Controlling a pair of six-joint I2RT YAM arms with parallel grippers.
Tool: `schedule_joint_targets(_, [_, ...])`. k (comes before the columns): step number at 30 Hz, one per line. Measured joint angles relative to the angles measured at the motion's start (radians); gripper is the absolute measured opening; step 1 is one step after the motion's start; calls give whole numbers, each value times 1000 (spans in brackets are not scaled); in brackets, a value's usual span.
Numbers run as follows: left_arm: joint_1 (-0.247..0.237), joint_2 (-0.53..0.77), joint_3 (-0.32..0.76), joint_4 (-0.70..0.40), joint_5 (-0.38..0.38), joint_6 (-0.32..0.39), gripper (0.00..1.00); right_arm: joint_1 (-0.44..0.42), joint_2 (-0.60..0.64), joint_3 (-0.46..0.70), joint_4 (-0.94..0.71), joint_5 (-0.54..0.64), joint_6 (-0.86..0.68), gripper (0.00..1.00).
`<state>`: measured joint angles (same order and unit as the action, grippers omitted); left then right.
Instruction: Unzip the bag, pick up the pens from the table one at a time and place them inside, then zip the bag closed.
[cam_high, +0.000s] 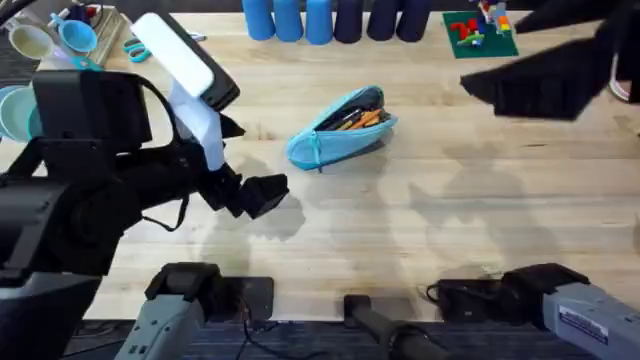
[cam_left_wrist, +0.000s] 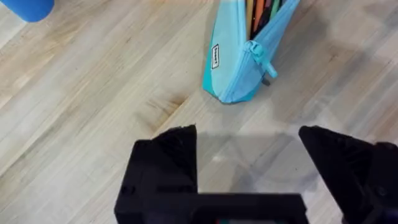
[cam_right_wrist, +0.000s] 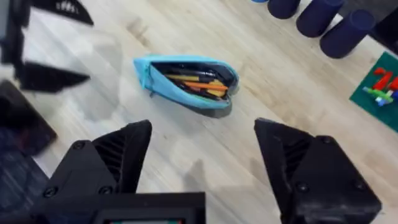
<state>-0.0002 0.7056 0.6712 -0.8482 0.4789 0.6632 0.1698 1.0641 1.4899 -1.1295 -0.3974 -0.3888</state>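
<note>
overhead: bag (cam_high: 340, 127) lies mid-table (cam_high: 420, 240), unzipped, pens (cam_high: 358, 117) inside. left gripper (cam_high: 262, 193) near bag's closed end, not touching.

left wrist: left gripper (cam_left_wrist: 249, 146) fingers spread, empty; bag's end and teal pull (cam_left_wrist: 260, 55) just ahead. soft, light fabric, likely to slide; take hold at pull, brace body.

right wrist: right gripper (cam_right_wrist: 202, 146) fingers spread, empty, well apart from bag (cam_right_wrist: 186, 81).

The pens (cam_high: 355, 118) are contained in the bag (cam_high: 330, 140), laid mid-table (cam_high: 400, 230), cups (cam_high: 330, 20) ranged behind it.
</note>
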Motion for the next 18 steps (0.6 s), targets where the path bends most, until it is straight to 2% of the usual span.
schedule_joint_targets(8, [0, 0, 0, 0, 0, 0, 993, 11, 0, 0, 13, 0, 173, 997])
schedule_joint_targets(16, [0, 0, 0, 0, 0, 0, 993, 91, 0, 0, 6, 1, 226, 996])
schedule_joint_targets(18, [0, 0, 0, 0, 0, 0, 993, 116, 1, 0, 18, 23, 309, 996])
